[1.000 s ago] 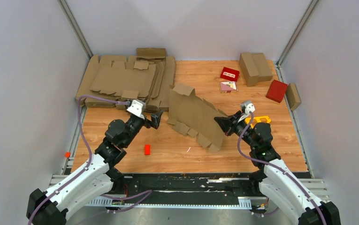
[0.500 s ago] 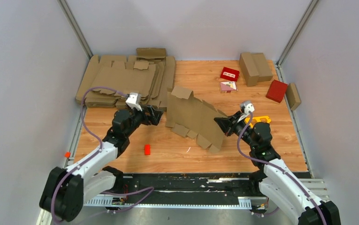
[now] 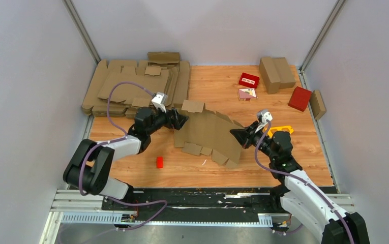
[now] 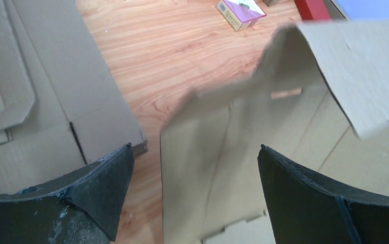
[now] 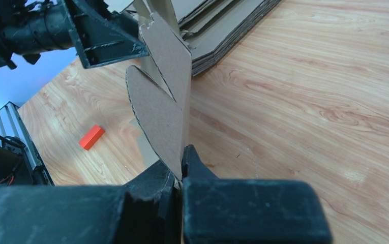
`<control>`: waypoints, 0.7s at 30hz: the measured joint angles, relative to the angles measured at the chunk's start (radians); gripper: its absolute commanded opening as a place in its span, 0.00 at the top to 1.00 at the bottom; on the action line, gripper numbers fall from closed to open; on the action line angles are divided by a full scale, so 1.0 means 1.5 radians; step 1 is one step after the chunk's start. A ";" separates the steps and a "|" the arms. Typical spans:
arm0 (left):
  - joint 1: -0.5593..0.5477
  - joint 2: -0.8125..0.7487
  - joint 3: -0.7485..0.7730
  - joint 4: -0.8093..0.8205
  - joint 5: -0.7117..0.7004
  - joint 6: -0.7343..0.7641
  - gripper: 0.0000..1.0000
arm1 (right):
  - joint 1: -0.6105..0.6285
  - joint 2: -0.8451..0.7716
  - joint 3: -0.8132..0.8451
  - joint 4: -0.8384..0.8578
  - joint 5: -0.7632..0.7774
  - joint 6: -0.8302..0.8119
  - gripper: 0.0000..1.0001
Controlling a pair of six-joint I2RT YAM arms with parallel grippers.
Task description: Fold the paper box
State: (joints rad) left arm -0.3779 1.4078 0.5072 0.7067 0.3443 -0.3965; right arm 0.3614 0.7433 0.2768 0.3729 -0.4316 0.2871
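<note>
The paper box is a brown cardboard blank with flaps, held tilted over the middle of the table. My right gripper is shut on its right edge; in the right wrist view the fingertips pinch the thin sheet edge-on. My left gripper stands open at the blank's left edge. In the left wrist view the left gripper's wide-apart fingers straddle the blank's near edge without touching it, and a top flap bends over to the right.
A stack of flat cardboard blanks lies at the back left. Folded brown boxes, red boxes and a yellow triangular frame sit at the back right. A small red block lies near the front.
My left arm has reached down and to the right, bringing its open gripper to the blank's left edge. The blank has tipped lower and shifted slightly left. The right gripper keeps its hold.
</note>
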 measured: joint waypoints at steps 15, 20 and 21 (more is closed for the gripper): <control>0.004 -0.004 -0.002 -0.005 0.110 -0.029 0.50 | 0.000 -0.009 0.000 -0.016 0.017 -0.001 1.00; 0.004 -0.111 -0.039 -0.038 0.108 -0.025 0.52 | 0.000 -0.009 0.000 -0.018 0.020 -0.001 1.00; 0.004 -0.124 -0.042 -0.043 0.106 -0.023 0.51 | 0.000 -0.008 0.000 -0.017 0.020 -0.001 1.00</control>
State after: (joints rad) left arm -0.3714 1.2213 0.4446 0.6422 0.5034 -0.4316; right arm 0.3614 0.7307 0.2768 0.3470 -0.4019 0.2859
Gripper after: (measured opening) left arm 0.459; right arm 0.019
